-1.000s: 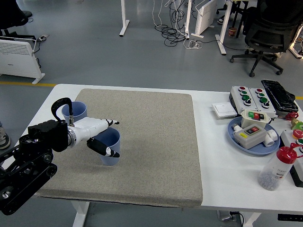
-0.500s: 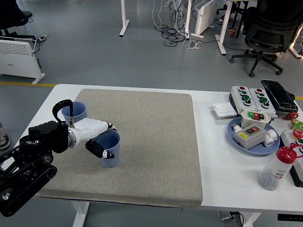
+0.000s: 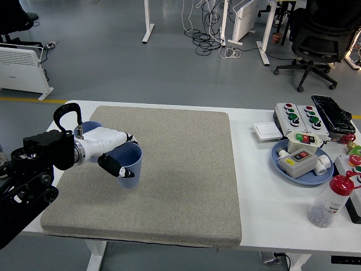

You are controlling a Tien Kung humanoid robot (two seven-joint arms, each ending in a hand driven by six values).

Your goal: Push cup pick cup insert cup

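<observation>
Head view, left hand (image 3: 115,155) reaching rightward, fingers (image 3: 113,166) clamped on blue cup (image 3: 128,168)

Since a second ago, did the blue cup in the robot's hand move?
Yes. The blue cup in the left hand has gone up and slightly left, toward the other cup at the grey mat's far-left corner.

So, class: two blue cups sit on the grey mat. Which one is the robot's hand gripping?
The nearer blue cup, with the left hand wrapped around its rim and side. The other blue cup stands free behind the hand, near the mat's far-left corner.
</observation>
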